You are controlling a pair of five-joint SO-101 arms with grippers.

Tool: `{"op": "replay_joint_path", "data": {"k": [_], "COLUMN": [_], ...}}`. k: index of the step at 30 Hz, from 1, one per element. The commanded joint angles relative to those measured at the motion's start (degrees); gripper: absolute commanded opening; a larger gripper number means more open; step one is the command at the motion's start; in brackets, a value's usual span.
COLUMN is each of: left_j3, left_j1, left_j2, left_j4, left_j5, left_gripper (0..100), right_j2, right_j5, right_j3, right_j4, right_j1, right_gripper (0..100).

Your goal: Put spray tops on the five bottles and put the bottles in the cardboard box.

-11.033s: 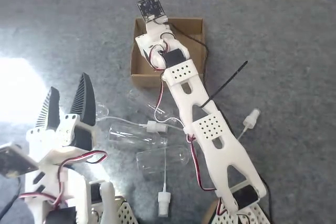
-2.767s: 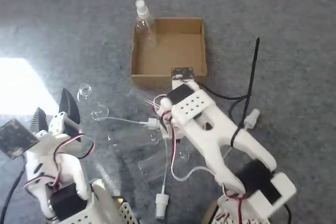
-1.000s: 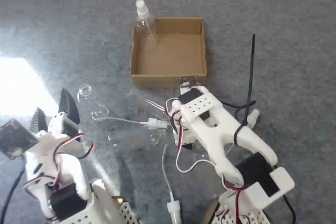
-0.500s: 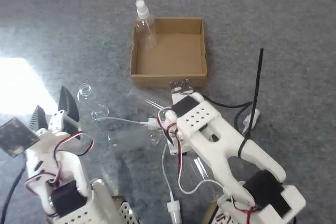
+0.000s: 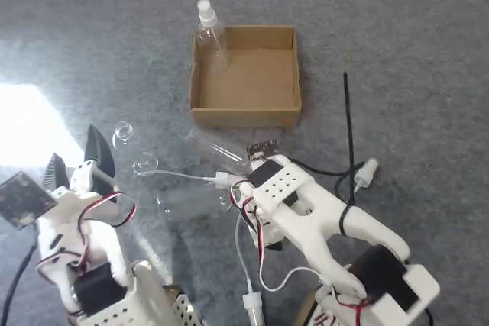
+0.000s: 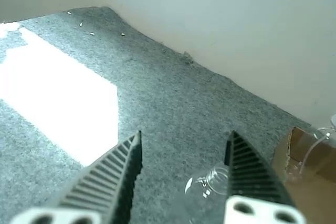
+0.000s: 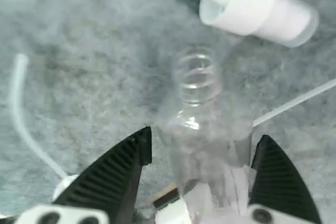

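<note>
Open cardboard box [image 5: 244, 117]; one capped clear bottle [image 5: 208, 33] upright at its 11 o'clock corner. Uncapped bottles [image 5: 218, 150] lie at its 7 o'clock, loose white spray tops [image 5: 365, 172] from 4 to 6 o'clock

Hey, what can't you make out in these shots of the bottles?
Right wrist view: the frame edge cuts off the base of the open bottle inside the right gripper, and the tube of the spray top.
High view: the right arm hides most of that bottle.
Left wrist view: the body of a second bottle shows only faintly between the fingers of the left gripper.
</note>
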Motion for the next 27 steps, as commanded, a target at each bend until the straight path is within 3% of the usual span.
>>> {"op": "replay_joint_path", "data": {"k": [1, 10, 16, 23, 27], "left_j3": [-0.7, -0.7, -0.7, -0.7, -0.7], "left_j1": [-0.2, -0.2, -0.2, -0.2, -0.2], "left_j2": [-0.3, -0.3, -0.3, -0.3, -0.3], "left_j4": [-1.2, -1.2, -1.2, -1.2, -1.2], "left_j5": [0.3, 0.3, 0.3, 0.3, 0.3], "left_gripper": [24, 24, 24, 24, 24], "right_j2": [3.1, -1.7, -5.3, -5.8, -5.8], "right_j5": [-0.5, -0.5, -0.4, 4.0, 4.0], "right_j3": [-0.6, -0.7, -0.7, -1.8, -7.6], "right_j4": [-0.2, 0.2, -0.2, 0.6, 6.4], "right_j1": [-0.7, -0.5, -0.5, -0.5, -0.5], "right_gripper": [28.5, 27.5, 8.7, 8.4, 8.4]}}
